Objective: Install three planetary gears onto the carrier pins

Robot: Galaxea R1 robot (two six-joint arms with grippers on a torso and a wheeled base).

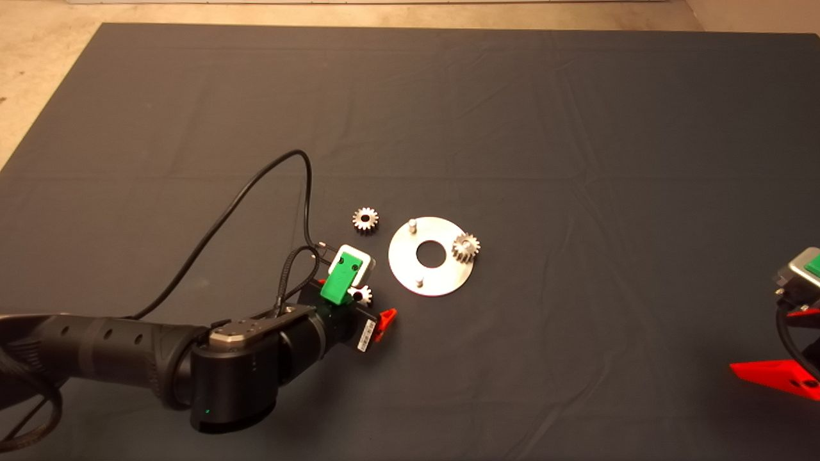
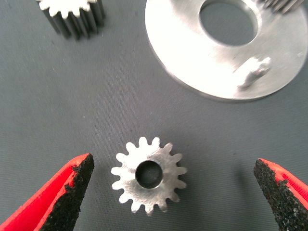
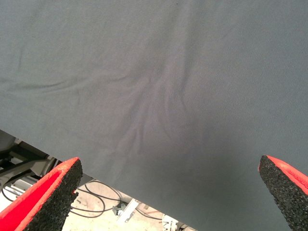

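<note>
The shiny round disc (image 1: pixel 442 280) lies mid-mat with a large centre hole. One planetary gear (image 1: pixel 466 247) sits on its right-hand pin. Two carrier pins stand bare: the far one (image 1: pixel 412 225) and the near one (image 1: pixel 419 282). A second gear (image 1: pixel 365 219) lies loose on the mat left of the disc. My left gripper (image 1: pixel 355 301) hovers low over the third gear (image 1: pixel 360 295), left of the disc's near edge. In the left wrist view my left gripper (image 2: pixel 173 166) is open, with that gear (image 2: pixel 149 175) flat on the mat between the fingers (image 2: pixel 67 192), untouched. The disc (image 2: pixel 192 53) and a bare pin (image 2: pixel 254 71) lie beyond it.
My right gripper (image 1: pixel 791 342) waits open at the mat's right edge; its wrist view (image 3: pixel 168 168) shows bare mat and cables on the floor past the edge. A black cable (image 1: pixel 256 186) loops over the mat from my left arm.
</note>
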